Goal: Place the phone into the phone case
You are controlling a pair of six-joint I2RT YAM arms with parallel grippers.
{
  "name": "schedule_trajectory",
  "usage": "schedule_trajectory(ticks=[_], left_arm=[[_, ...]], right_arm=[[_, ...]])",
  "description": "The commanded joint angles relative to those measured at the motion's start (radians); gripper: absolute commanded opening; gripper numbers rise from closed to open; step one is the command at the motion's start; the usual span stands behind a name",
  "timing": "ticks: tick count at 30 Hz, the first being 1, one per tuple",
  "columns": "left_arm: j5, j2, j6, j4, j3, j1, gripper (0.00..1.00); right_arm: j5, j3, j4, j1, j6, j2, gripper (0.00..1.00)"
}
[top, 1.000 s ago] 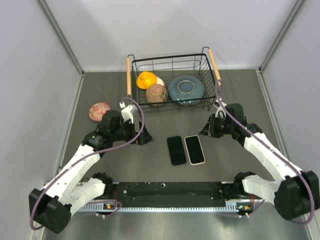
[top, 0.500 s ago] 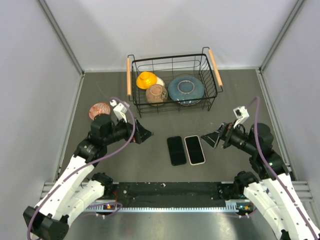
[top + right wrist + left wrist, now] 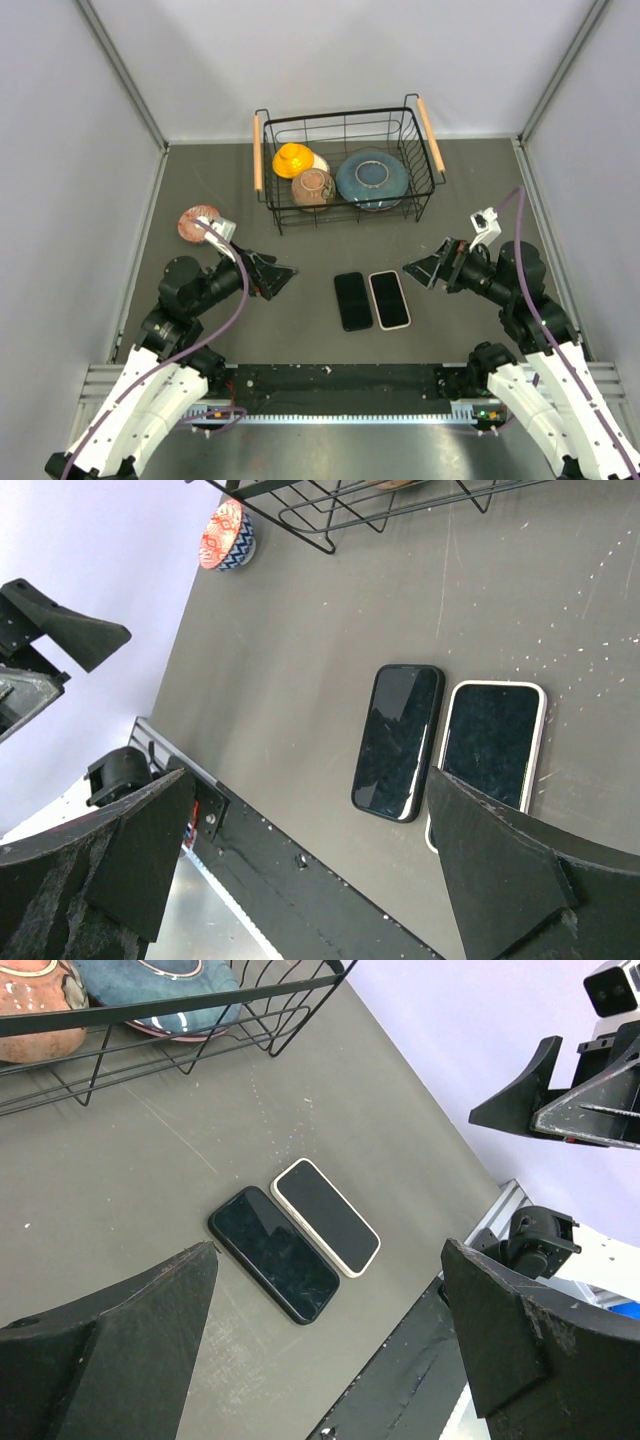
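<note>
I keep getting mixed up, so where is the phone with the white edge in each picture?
Top external: white-edged phone sits just below centre, the right one of the pair.
Left wrist: near the centre, the upper right one of the pair.
Right wrist: right of centre.
Shared landmark: the black phone lies right beside it in every view.

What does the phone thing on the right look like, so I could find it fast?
Find the wire basket at the back of the table. Just in front of it, two flat dark phones lie side by side. Yours is the right-hand phone, which has a pale cream rim, while the left-hand phone is black all over.
</note>
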Motion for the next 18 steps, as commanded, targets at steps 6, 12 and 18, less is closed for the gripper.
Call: schedule_trajectory(ticks=[6, 12, 18], left_arm=[[0.01, 0.031, 0.006, 0.063, 0.015, 0.004, 0.99], [0.021, 0.029, -0.005, 0.076, 0.008, 0.004, 0.99], [0.03, 0.038, 0.008, 0.057, 0.035, 0.004, 0.99]], right_arm=[[-0.001, 0.051, 0.016, 0.004, 0.017, 0.038, 0.99], [-0.003, 0.068, 0.024, 0.004, 0.005, 0.043, 0.99], [-0.011, 0.069, 0.04, 0.004, -0.001, 0.06, 0.99]])
